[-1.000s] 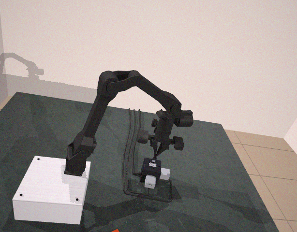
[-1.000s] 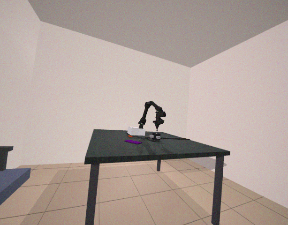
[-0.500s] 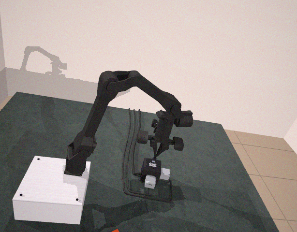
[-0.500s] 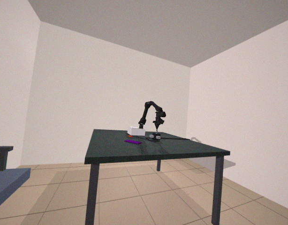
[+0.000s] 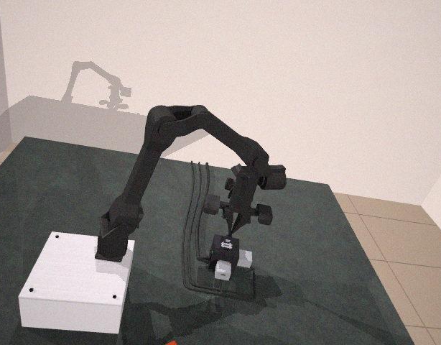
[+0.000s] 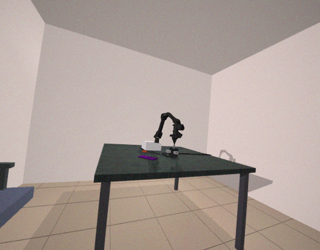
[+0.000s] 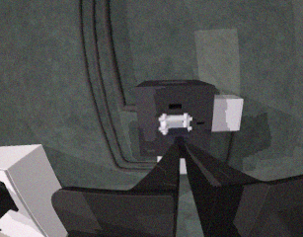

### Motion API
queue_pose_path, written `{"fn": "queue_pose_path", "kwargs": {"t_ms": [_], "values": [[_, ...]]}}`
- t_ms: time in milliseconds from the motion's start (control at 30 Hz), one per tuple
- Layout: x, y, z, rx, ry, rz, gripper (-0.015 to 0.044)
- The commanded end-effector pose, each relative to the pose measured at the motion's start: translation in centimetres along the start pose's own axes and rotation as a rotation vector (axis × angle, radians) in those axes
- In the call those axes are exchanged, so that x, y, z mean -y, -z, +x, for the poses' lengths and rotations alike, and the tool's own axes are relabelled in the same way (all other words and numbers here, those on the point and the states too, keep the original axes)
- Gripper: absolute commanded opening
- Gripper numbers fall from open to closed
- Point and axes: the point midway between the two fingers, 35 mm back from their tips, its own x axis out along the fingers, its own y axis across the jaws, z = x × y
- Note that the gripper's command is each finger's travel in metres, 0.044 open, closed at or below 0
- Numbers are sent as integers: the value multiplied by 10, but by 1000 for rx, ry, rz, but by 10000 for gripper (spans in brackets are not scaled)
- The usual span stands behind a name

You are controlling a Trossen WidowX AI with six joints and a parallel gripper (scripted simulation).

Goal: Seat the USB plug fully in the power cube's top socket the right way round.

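Observation:
The black power cube (image 5: 232, 256) (image 6: 173, 154) (image 7: 153, 101) stands on the table, with dark slots and a pale H-shaped fitting (image 5: 226, 245) (image 7: 176, 121) on its top. My gripper (image 5: 230, 233) (image 6: 174, 145) (image 7: 181, 150) points down over the cube top, beside the fitting. Its narrow fingertips are shut on the USB plug, which is mostly hidden. A small dark part of the plug (image 7: 179, 132) shows at the tips in the wrist view. How deep the plug sits, whether it touches the socket, and which way round it is cannot be told.
White adapters (image 5: 223, 270) (image 5: 245, 259) (image 7: 227, 114) stick out of two cube sides. Dark cables (image 5: 192, 223) (image 7: 96, 74) run beside and around the cube. The arm stands on a white box (image 5: 75, 271) (image 6: 152, 146). A purple slab (image 6: 147, 157) and an orange item (image 6: 145, 151) (image 5: 171, 342) lie on the table.

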Motion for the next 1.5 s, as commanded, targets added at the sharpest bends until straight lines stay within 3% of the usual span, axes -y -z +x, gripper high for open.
{"fn": "queue_pose_path", "kwargs": {"t_ms": [0, 1467], "values": [[0, 1, 1, -5, 3, 7, 0], [0, 2, 6, -14, 3, 21, 0]]}}
